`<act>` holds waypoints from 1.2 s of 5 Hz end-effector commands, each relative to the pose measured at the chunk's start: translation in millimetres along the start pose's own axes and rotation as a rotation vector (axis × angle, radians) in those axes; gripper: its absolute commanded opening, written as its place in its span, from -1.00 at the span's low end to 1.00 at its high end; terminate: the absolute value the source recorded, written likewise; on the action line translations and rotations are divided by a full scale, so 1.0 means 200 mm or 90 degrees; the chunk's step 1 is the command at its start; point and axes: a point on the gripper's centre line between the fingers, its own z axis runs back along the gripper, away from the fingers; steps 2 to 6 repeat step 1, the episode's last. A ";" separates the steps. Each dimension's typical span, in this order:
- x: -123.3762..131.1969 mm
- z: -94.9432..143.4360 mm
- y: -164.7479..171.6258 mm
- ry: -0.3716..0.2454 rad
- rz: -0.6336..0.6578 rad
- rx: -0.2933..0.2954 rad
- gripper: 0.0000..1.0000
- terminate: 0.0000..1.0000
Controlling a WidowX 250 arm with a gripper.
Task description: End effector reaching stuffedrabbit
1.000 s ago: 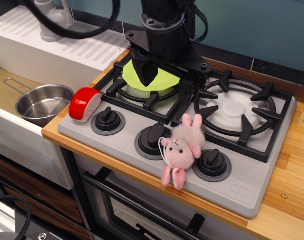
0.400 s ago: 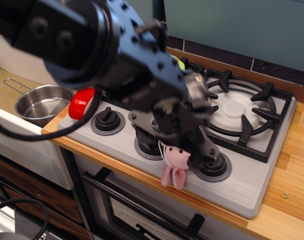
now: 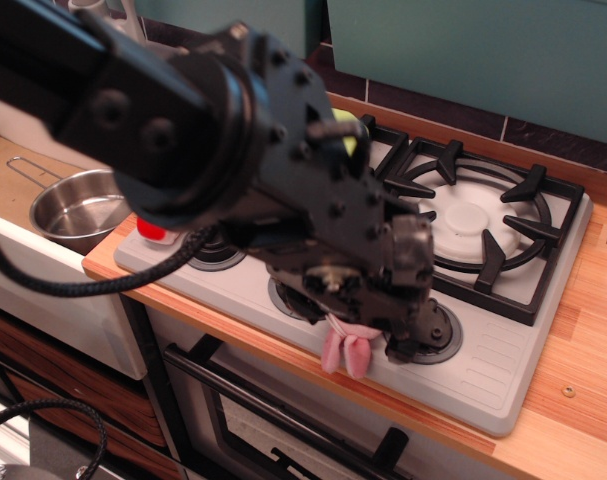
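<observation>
A: Observation.image view, one angle only. The arm's bulk fills the middle; the claw [image 3: 378, 335] is down at the front edge of the table [image 3: 583, 300], right over the stuffedrabbit [image 3: 345, 350].

B: Where's the toy, exactly?

A: On the stove top [image 3: 483, 375], at its front lip, between the middle knob and the right knob [image 3: 433, 335]. Only the pale-pink ears and a bit of the head show, at the lip. Body and legs are hidden behind the claw.

B: Claw wide or narrow?

A: Cannot tell. The fingers are lost in black housing and some blur. No way to say whether they touch the plush or sit beside it.

B: Step in hand?

A: My reading: the reach is at its end, or nearly. What comes next, I'd judge, calls for the fingers to straddle the body, not the ears, without nudging it off the lip. It's soft and light and looks likely to slide.

B: Anything else around?

A: A steel pot [image 3: 68, 205] off the left edge, a red-and-white toy [image 3: 151, 230] mostly hidden by the arm, and a sliver of yellow-green [image 3: 355, 132] on the back left burner.

B: Labels, writing?

A: None readable. No brand on the arm, the stove or the knobs.
</observation>
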 end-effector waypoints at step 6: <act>0.05 -0.12 -0.03 -0.036 -0.008 -0.032 1.00 1.00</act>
